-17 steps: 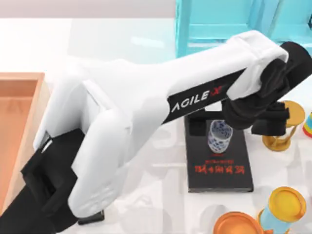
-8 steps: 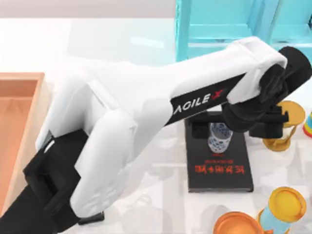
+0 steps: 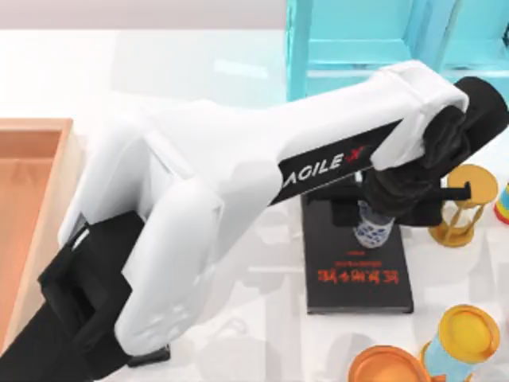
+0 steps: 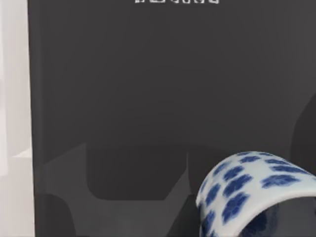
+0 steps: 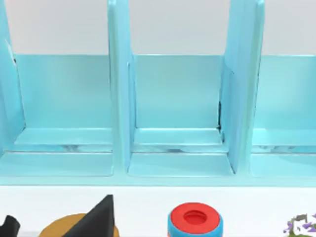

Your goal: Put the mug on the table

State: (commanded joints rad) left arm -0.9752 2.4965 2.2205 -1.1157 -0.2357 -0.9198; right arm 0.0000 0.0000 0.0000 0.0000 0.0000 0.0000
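Observation:
The mug (image 3: pixel 372 232), white with a blue floral pattern, stands on the black book (image 3: pixel 358 274) right of the table's middle. My left arm reaches across from the lower left, and its gripper (image 3: pixel 382 213) hangs directly over the mug, covering its top. In the left wrist view the mug (image 4: pixel 252 192) sits close under the camera with the book's dark cover (image 4: pixel 148 98) behind it. The white table (image 3: pixel 262 318) spreads around the book.
A teal shelf unit (image 3: pixel 358 40) runs along the back. A gold trophy (image 3: pixel 461 207) stands just right of the book, and a red-topped cylinder (image 5: pixel 194 219) beside it. An orange-brown wooden tray (image 3: pixel 32 207) lies far left. A yellow-topped cylinder (image 3: pixel 465 338) and an orange disc (image 3: pixel 386 368) sit front right.
My left gripper has come down over the mug and now hides its top. The mug's visible base appears shifted slightly to the right on the book.

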